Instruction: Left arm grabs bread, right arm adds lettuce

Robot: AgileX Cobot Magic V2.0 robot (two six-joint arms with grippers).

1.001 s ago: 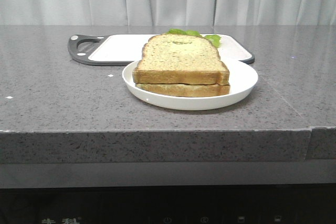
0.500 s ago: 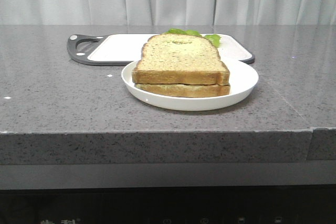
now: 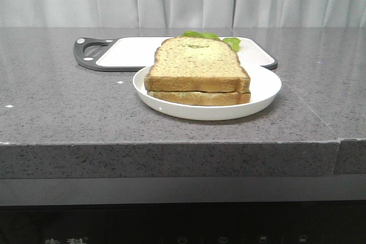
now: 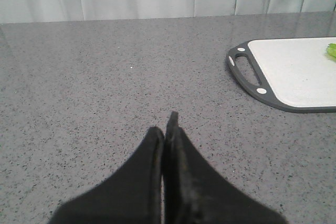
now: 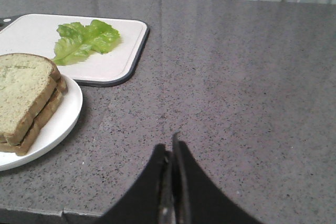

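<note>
Both grippers (image 4: pixel 165 129) (image 5: pixel 172 153) closed and empty, the left should open wide, probably approaching the top bread (image 3: pixel 197 64) edge-on; lettuce (image 5: pixel 84 40) waits at twelve o'clock.

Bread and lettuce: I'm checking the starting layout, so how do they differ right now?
The bread is tan and flat, stacked on a second slice on the white plate; the lettuce is bright green and ruffled, lying alone on the cutting board behind the plate. Shared: neither is touched by a gripper.
</note>
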